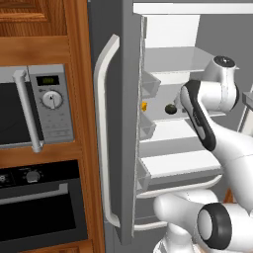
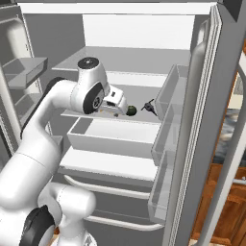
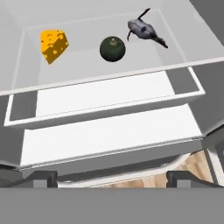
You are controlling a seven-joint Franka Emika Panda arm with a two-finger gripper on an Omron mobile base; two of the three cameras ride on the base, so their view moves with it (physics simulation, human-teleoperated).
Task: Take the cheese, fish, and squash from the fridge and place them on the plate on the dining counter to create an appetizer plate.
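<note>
Tool [image 3: 112, 178] open above yellow holed cheese [image 3: 54, 45] wedge.

Kitchen, open fridge [image 1: 118, 148], microwave [image 1: 37, 106], built-in oven [image 1: 42, 205], wooden cabinets [image 1: 44, 17]

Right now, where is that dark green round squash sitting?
The small dark green round squash sits on a white shelf inside the open grey fridge. In the hand view it lies between the yellow-orange cheese wedge and the slim dark grey fish.
</note>
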